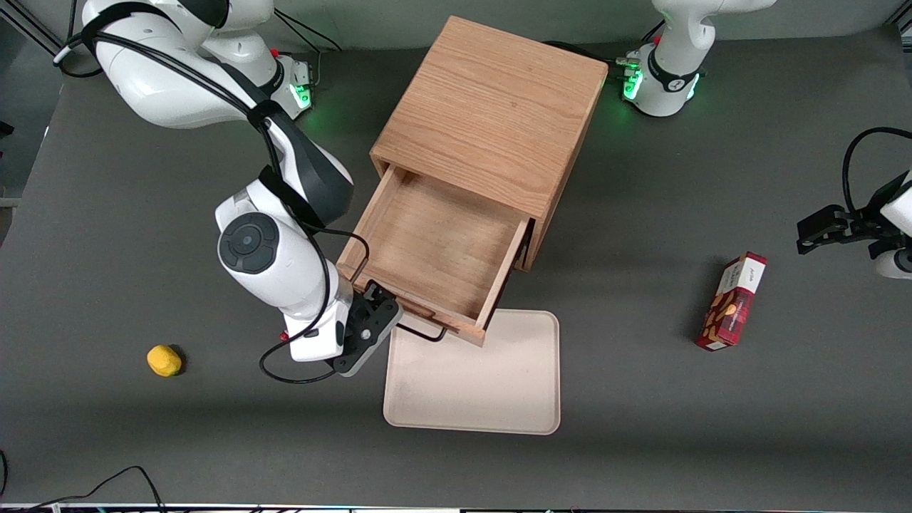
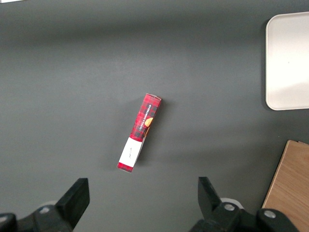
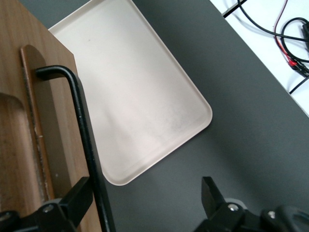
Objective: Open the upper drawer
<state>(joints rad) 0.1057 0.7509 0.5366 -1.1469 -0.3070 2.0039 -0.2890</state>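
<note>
The oak cabinet stands mid-table. Its upper drawer is pulled far out toward the front camera, and its bare wooden floor shows. The thin black wire handle sits on the drawer front. My right gripper is at the working arm's end of that handle, with its fingers spread wide. In the right wrist view the handle runs along the drawer front just inside one finger of the open gripper, which grips nothing. The lower drawer is hidden under the upper one.
A cream tray lies nearer the front camera than the drawer, its edge under the drawer front; it also shows in the right wrist view. A yellow object lies toward the working arm's end. A red box lies toward the parked arm's end.
</note>
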